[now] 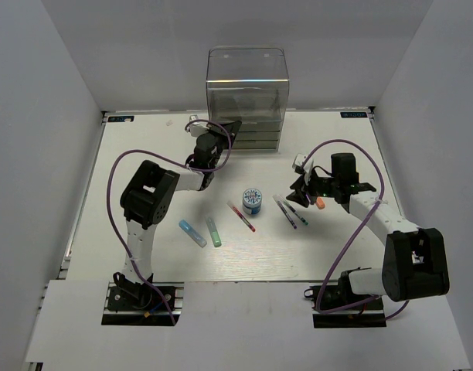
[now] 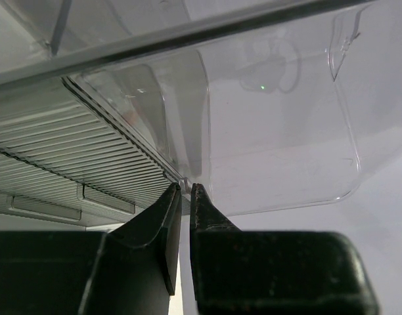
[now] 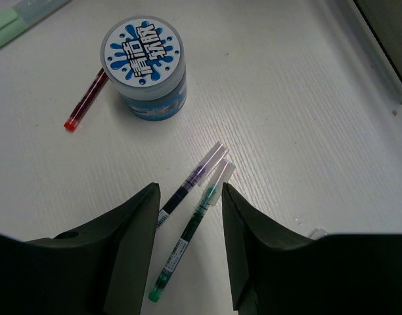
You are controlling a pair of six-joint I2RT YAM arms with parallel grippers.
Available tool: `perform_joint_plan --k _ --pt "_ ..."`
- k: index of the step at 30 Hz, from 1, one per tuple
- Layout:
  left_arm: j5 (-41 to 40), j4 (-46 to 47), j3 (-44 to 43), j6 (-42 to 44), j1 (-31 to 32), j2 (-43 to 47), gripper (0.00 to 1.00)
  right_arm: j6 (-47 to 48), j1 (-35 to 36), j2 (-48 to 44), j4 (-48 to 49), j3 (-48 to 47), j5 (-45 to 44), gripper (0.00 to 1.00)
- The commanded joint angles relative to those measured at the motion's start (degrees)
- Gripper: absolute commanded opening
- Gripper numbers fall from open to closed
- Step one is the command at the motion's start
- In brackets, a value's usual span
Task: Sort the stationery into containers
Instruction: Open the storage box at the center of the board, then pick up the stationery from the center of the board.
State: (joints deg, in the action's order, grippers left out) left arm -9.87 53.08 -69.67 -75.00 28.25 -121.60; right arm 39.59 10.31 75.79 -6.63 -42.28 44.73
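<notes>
The tall clear box (image 1: 246, 97) with drawer compartments stands at the back centre. My left gripper (image 1: 229, 128) is at its lower left front. In the left wrist view the gripper (image 2: 185, 189) is closed, with a thin clear drawer edge (image 2: 280, 131) at its tips. My right gripper (image 1: 301, 188) is open and hovers over two dark pens (image 1: 290, 210). In the right wrist view the gripper (image 3: 190, 193) straddles the purple pen (image 3: 188, 187) and the green-inked pen (image 3: 188, 239). The blue-and-white jar (image 1: 253, 202) and the red pen (image 1: 241, 216) lie to the left.
The light-blue marker (image 1: 192, 233) and the green marker (image 1: 213, 231) lie at the front left. The orange-tipped marker (image 1: 319, 203) lies just right of the right gripper. The jar (image 3: 145, 69) and the red pen (image 3: 86, 102) also show in the right wrist view.
</notes>
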Motion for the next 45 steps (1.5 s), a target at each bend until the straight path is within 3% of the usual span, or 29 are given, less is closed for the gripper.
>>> perform_joint_plan --k 1,14,28,45 --pt "0.5 6.2 -0.1 0.9 0.2 5.8 0.09 1.2 0.4 -1.3 0.8 -0.5 1.1 0.49" --pt "2.8 5.5 -1.9 4.6 0.2 8.7 0.19 5.2 1.8 -0.2 -1.2 -1.9 3.3 0.56" --pt "3.9 5.0 -2.4 5.7 0.2 10.9 0.25 14.5 5.8 6.0 -3.0 -7.6 6.0 0.90" --pt "3.9 5.5 -1.9 5.7 0.2 13.0 0.28 17.3 13.3 18.1 0.2 -14.2 1.1 0.90"
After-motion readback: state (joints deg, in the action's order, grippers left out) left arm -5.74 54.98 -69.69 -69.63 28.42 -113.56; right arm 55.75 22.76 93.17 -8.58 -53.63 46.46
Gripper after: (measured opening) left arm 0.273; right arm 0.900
